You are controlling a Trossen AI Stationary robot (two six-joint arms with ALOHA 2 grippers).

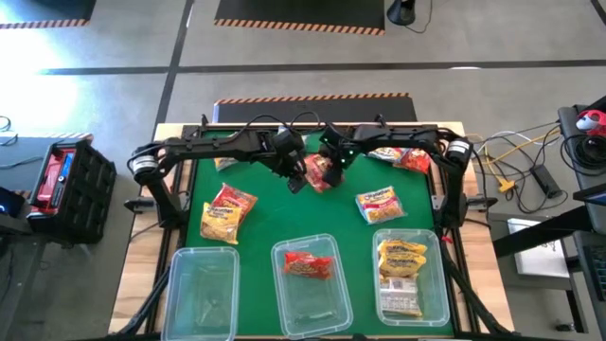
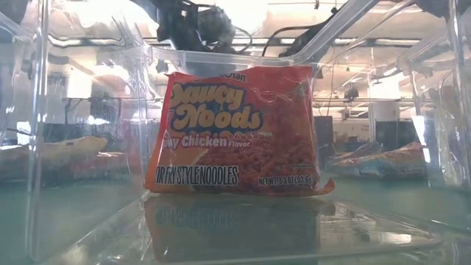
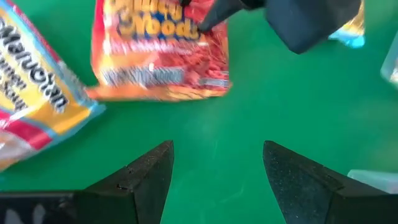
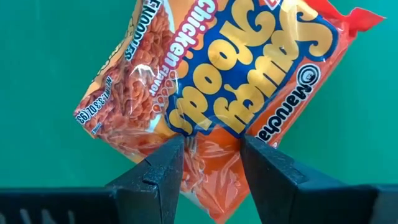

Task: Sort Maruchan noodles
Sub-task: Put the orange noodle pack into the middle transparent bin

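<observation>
A red-orange Maruchan packet (image 1: 319,176) (image 4: 211,68) lies label up on the green mat at the table's middle. My right gripper (image 4: 211,146) (image 1: 330,169) points down over it. Its open fingers stand above the packet's near long edge. My left gripper (image 3: 217,149) (image 1: 295,178) hovers open just left of the same packet (image 3: 161,56), over bare mat. Yellow packets lie at the left (image 1: 227,210) and right (image 1: 381,202). More red ones lie at the far right (image 1: 405,157). My right gripper's fingers (image 4: 168,162) come from above over the red-orange packet's long edge (image 4: 208,155), near one corner. The packet lies flat on the mat. Whether the fingertips touch it, I cannot tell.
Three clear bins stand along the near edge. The left bin (image 1: 180,294) shows nothing inside. The middle bin (image 1: 333,294) holds a red packet (image 1: 308,265) (image 2: 239,132), and the right bin (image 1: 441,284) holds yellow packets (image 1: 401,265). A yellow packet (image 3: 37,93) lies close to my left gripper.
</observation>
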